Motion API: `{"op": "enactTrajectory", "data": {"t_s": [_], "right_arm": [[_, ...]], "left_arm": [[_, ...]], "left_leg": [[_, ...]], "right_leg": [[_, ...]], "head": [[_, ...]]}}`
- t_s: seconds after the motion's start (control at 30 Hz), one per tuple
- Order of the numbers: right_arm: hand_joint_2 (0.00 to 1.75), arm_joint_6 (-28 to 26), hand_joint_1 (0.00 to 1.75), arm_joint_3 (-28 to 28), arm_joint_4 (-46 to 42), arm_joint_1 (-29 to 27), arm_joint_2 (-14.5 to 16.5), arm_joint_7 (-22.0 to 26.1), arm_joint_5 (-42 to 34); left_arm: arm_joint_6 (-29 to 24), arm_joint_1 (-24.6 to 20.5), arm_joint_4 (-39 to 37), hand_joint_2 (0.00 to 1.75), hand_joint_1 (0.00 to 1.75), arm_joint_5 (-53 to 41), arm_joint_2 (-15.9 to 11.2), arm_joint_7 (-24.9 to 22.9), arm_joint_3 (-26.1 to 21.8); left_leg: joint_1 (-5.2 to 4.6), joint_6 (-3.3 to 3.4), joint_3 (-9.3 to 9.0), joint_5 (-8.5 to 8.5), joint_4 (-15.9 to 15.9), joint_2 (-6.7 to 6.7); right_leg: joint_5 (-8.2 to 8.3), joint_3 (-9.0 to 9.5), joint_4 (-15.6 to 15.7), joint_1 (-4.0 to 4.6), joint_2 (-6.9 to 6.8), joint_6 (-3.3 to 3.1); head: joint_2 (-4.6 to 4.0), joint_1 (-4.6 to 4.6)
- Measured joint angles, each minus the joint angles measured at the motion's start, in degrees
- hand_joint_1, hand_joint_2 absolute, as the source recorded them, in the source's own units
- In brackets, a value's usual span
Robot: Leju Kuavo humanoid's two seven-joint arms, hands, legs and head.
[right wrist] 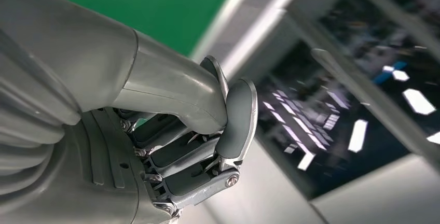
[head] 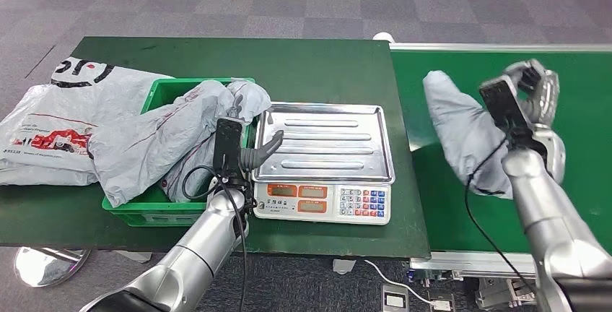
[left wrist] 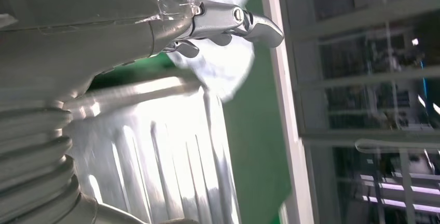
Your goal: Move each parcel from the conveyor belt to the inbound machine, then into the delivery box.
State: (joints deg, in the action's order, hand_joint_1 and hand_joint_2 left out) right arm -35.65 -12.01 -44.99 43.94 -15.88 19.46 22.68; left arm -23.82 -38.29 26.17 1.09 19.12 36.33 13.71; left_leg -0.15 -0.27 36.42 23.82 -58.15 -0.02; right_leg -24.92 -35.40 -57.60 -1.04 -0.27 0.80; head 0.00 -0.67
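The left hand (head: 254, 154) hovers with fingers spread and empty at the near left corner of the scale's steel tray (head: 328, 142). Just to its left sits the green delivery box (head: 162, 95), heaped with grey parcels (head: 155, 135). The right hand (head: 530, 95) is raised above the green conveyor belt (head: 577, 146), its fingers curled in against the thumb on nothing. Just left of it, one grey parcel (head: 462, 128) lies on the belt.
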Motion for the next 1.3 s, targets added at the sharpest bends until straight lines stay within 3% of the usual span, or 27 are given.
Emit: {"op": "enactTrajectory", "data": {"t_s": [0.17,0.43,0.47,0.57,0.6,0.8,1.0,1.1,1.3], "right_arm": [[1.75,-1.21,1.75,-7.17,3.06,6.49,4.91,0.24,3.49],[1.75,1.68,1.75,-19.79,0.72,5.76,10.9,-8.3,10.74],[1.75,2.23,1.5,-21.03,0.69,5.74,11.76,-9.29,11.4],[1.75,4.04,0.19,-24.19,0.7,5.69,14.32,-12.11,13.27],[1.75,4.65,0.0,-24.99,0.71,5.64,15.05,-13.07,13.85],[1.75,8.05,0.0,-26.53,-1.05,2.88,16.75,-19.65,18.92],[1.75,6.94,0.0,-26.04,-3.77,-0.47,16.43,-22.66,23.35],[1.75,3.14,0.0,-23.21,-6.55,-4.44,14.88,-24.76,28.31],[1.75,-1.89,0.0,-13.76,-12.87,-15.54,8.55,-24.26,32.01]], "left_arm": [[0.17,-0.92,-0.68,1.75,0.0,0.48,1.46,-0.48,1.64],[0.2,-1.7,-1.26,1.75,0.0,1.78,1.61,-0.78,2.98],[0.19,-1.84,-1.28,1.75,0.0,1.86,1.62,-0.94,3.06],[0.18,-2.13,-1.38,1.75,0.0,1.9,1.67,-1.47,3.48],[0.18,-2.21,-1.4,1.75,0.0,1.9,1.68,-1.59,3.65],[0.19,-2.63,-1.41,1.75,0.0,2.37,1.6,-2.02,3.98],[0.02,-2.79,-1.42,1.75,0.0,2.89,1.5,-2.26,4.29],[-0.32,-2.85,-1.41,1.75,0.0,3.46,1.35,-2.18,4.35],[-0.67,-2.82,-1.4,1.75,0.0,5.05,0.37,-1.19,4.35]], "left_leg": [[0.09,-0.05,-0.04,-0.11,0.0,-0.08],[0.14,-0.08,-0.03,-0.1,0.01,-0.08],[0.14,-0.08,-0.03,-0.1,0.01,-0.08],[0.14,-0.09,-0.03,-0.1,0.01,-0.09],[0.14,-0.09,-0.03,-0.11,0.01,-0.09],[0.13,-0.08,-0.01,-0.11,0.0,-0.25],[0.12,-0.08,-0.02,-0.1,-0.01,-0.21],[0.12,-0.08,-0.02,-0.1,-0.01,-0.35],[0.07,-0.01,0.0,-0.02,-0.02,-0.52]], "right_leg": [[0.03,0.04,0.0,0.07,-0.07,-0.03],[0.03,0.02,-0.01,0.11,-0.04,-0.03],[0.02,0.02,-0.01,0.11,-0.04,-0.04],[0.02,0.01,-0.01,0.11,-0.04,-0.04],[0.02,0.01,-0.01,0.1,-0.04,-0.04],[0.02,0.03,0.0,0.09,-0.19,-0.03],[0.02,-0.01,0.05,0.08,-0.13,-0.03],[-0.01,0.04,0.06,0.09,-0.3,-0.02],[-0.06,0.12,0.09,0.05,-0.46,0.01]], "head": [[0.0,0.0],[0.0,-0.01],[0.0,-0.01],[0.0,-0.01],[0.0,-0.01],[0.0,-0.01],[0.0,-0.01],[0.0,-0.01],[0.0,-0.01]]}}
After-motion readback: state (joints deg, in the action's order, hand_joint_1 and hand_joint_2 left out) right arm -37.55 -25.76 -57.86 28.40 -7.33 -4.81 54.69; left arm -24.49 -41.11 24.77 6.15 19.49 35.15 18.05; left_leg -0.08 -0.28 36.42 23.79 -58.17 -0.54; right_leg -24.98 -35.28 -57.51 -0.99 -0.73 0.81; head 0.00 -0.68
